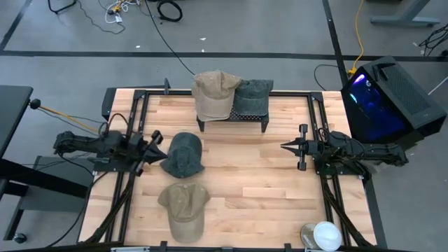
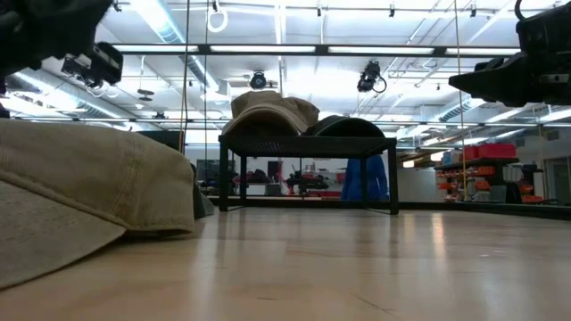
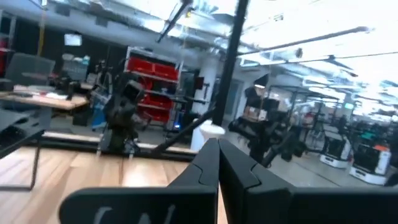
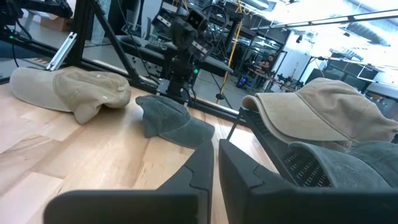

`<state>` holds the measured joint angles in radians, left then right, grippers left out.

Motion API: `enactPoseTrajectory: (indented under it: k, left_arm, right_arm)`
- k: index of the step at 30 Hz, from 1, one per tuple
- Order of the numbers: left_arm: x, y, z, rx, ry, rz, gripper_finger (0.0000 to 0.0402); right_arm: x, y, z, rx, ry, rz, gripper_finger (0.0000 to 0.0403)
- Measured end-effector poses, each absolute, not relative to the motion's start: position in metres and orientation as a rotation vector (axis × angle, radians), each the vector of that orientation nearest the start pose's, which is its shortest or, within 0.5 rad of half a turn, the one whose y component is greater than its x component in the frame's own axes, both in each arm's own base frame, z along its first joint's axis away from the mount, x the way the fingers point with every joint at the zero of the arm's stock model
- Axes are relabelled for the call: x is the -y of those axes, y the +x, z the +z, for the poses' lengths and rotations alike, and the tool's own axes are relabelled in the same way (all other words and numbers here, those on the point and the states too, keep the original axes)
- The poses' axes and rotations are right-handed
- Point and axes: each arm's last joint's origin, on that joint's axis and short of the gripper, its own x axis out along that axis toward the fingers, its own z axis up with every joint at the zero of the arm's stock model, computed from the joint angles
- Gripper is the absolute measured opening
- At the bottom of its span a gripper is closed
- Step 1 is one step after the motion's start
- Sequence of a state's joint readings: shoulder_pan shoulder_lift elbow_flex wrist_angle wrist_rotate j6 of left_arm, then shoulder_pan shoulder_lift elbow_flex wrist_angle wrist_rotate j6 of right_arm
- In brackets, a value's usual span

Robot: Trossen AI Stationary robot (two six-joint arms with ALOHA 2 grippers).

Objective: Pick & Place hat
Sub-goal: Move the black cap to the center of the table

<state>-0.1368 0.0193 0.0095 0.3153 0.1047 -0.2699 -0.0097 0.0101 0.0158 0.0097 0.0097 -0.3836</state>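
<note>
Two hats lie brim-down on the wooden table: a dark grey hat (image 1: 184, 154) (image 4: 171, 118) and, nearer the front edge, a tan hat (image 1: 184, 206) (image 4: 74, 90) (image 2: 80, 196). Another tan hat (image 1: 213, 94) (image 2: 268, 111) and a grey hat (image 1: 252, 98) (image 2: 343, 127) rest on a black rack (image 1: 234, 119) at the far middle. My left gripper (image 1: 158, 136) (image 3: 217, 152) is shut and raised just left of the dark grey hat, touching nothing. My right gripper (image 1: 283, 146) (image 4: 215, 155) is shut and held level at the table's right, pointing toward the hats.
A white cup-like thing (image 1: 325, 234) stands at the near right corner. A black box with blue light (image 1: 381, 98) sits beyond the right edge. Black frame rails (image 1: 318, 126) run along both sides. Bare wood (image 1: 259, 182) lies between the hats and my right gripper.
</note>
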Motion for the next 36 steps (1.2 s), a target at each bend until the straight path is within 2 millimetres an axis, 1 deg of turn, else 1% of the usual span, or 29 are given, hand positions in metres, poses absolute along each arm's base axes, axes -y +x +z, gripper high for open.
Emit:
enactPoseTrajectory:
  k: [3,6,12,18,25,30,36]
  left_arm:
    - [0.016,0.091,0.203,0.271,-0.257,-0.282,0.0003]
    - [0.015,0.089,0.216,0.286,-0.254,-0.272,0.0012]
    - [0.014,0.093,0.235,0.187,-0.25,-0.209,0.0047]
    - [0.014,0.102,0.254,0.06,-0.226,-0.155,0.0084]
    - [0.016,0.115,0.272,-0.103,-0.107,-0.143,0.0132]
    - [0.018,0.125,0.282,-0.217,0.01,-0.159,0.017]
    - [0.021,0.137,0.286,-0.322,0.181,-0.235,0.0206]
  right_arm:
    - [0.001,0.097,0.169,0.012,-0.384,-0.022,0.0029]
    - [0.001,0.097,0.169,0.012,-0.384,-0.022,0.0029]
    - [0.001,0.097,0.169,0.011,-0.384,-0.022,0.0029]
    - [0.001,0.097,0.169,0.012,-0.384,-0.022,0.0029]
    - [0.001,0.097,0.169,0.011,-0.384,-0.023,0.0029]
    - [0.001,0.097,0.169,0.011,-0.384,-0.023,0.0029]
    - [0.001,0.097,0.169,0.011,-0.384,-0.023,0.0029]
